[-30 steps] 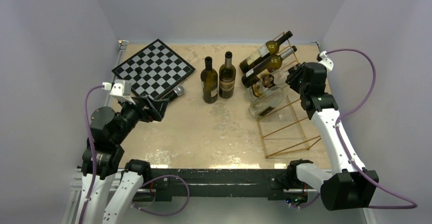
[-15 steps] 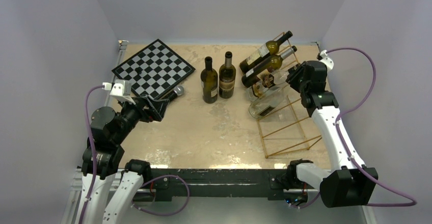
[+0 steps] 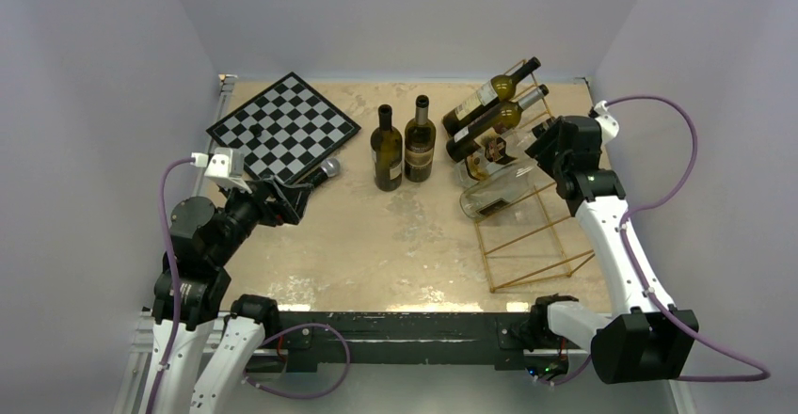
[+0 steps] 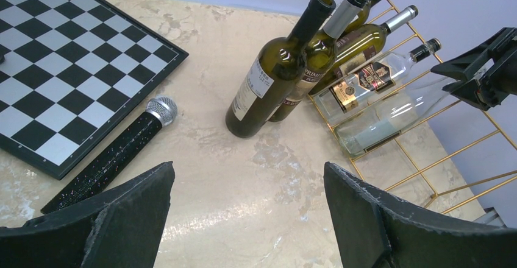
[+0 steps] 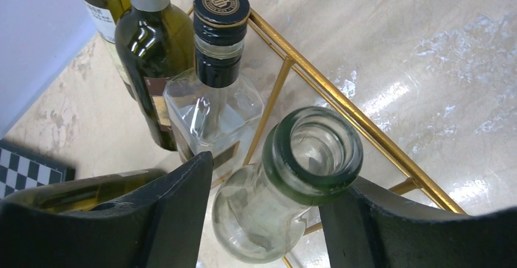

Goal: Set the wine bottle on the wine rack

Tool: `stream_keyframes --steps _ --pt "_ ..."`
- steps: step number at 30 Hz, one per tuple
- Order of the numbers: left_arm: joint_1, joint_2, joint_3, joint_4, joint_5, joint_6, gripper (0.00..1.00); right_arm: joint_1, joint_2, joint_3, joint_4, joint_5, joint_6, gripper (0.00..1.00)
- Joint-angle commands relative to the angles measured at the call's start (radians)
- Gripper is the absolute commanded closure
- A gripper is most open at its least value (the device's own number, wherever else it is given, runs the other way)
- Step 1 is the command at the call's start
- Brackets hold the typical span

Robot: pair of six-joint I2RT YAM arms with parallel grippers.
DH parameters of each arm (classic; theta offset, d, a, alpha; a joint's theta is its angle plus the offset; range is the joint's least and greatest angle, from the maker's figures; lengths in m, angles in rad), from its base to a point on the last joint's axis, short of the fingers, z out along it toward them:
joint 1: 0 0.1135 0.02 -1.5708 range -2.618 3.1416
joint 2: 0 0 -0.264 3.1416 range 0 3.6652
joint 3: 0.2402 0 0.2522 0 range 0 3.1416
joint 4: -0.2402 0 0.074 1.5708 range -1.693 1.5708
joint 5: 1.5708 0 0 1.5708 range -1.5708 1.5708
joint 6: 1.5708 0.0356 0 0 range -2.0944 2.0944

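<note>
The clear bottle [image 3: 491,194] lies in the rack [image 3: 541,274], in the slot just nearer than the capped flask [image 3: 489,151]. Its base is low toward the middle of the worktop [image 3: 395,235] and its neck rises to the right. The long axis follows the slot's slant, and the open mouth points straight at the right end effector [image 5: 274,173].

That end effector straddles the neck below the lip, parted wider than the glass. A gap shows on one side; whether the other finger touches the rim cannot be told.

Judgement: the rack bears the bottle. Withdrawal should run back along the neck's axis so the lip is not dragged.

The left end effector [image 4: 249,170] stands wide and empty, well apart; the right arm is nearer.
</note>
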Motion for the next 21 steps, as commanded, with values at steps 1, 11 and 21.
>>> stream_keyframes --steps 1,11,21 --pt "-0.003 0.002 -0.006 0.033 0.002 0.009 0.04 0.005 -0.027 0.017 -0.024 0.043 0.005 0.33" --pt "-0.003 -0.01 -0.012 0.044 0.003 -0.012 0.04 0.012 -0.027 0.109 -0.162 0.091 -0.086 0.18" --pt "-0.003 -0.002 -0.019 0.049 0.014 -0.013 0.04 0.029 -0.102 0.162 -0.05 -0.377 -0.26 0.18"
